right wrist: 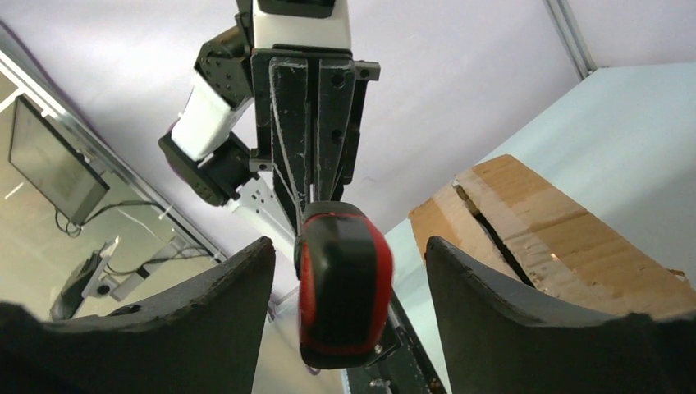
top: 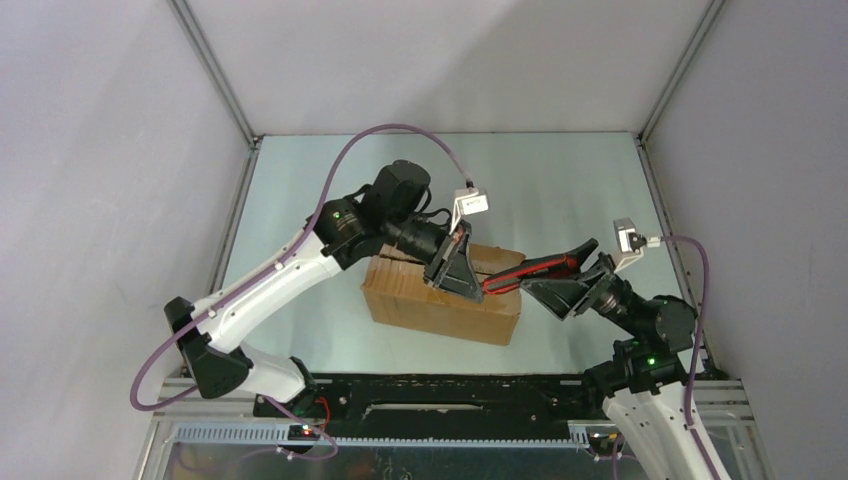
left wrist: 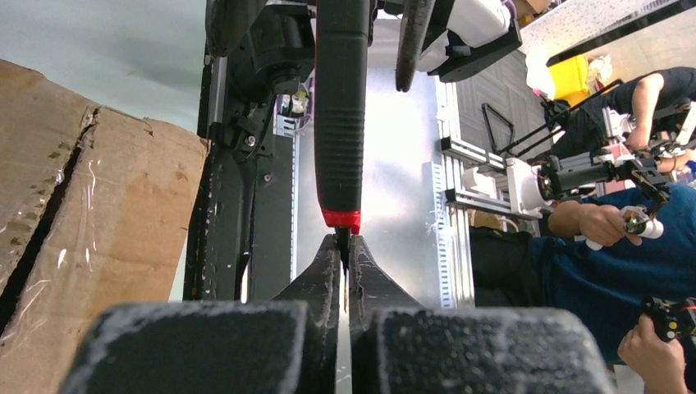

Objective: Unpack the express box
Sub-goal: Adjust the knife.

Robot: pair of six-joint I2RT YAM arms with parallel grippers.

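left claw (left wrist: 345, 250) is pinching utility knife (left wrist: 341, 123) at its blade end | right claw (right wrist: 346, 250) is standing open astride the handle, not touching | express box (top: 440, 305) is lying on counter (top: 560, 190)

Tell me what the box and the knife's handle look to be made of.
Express box: brown corrugated cardboard, matte; ribbed lines show on its top in the right wrist view. Glossy, wrinkled clear tape seems to run along its seam. Utility knife handle: black with red trim, smooth, slightly shiny, probably plastic or rubber; the look leaves that open.
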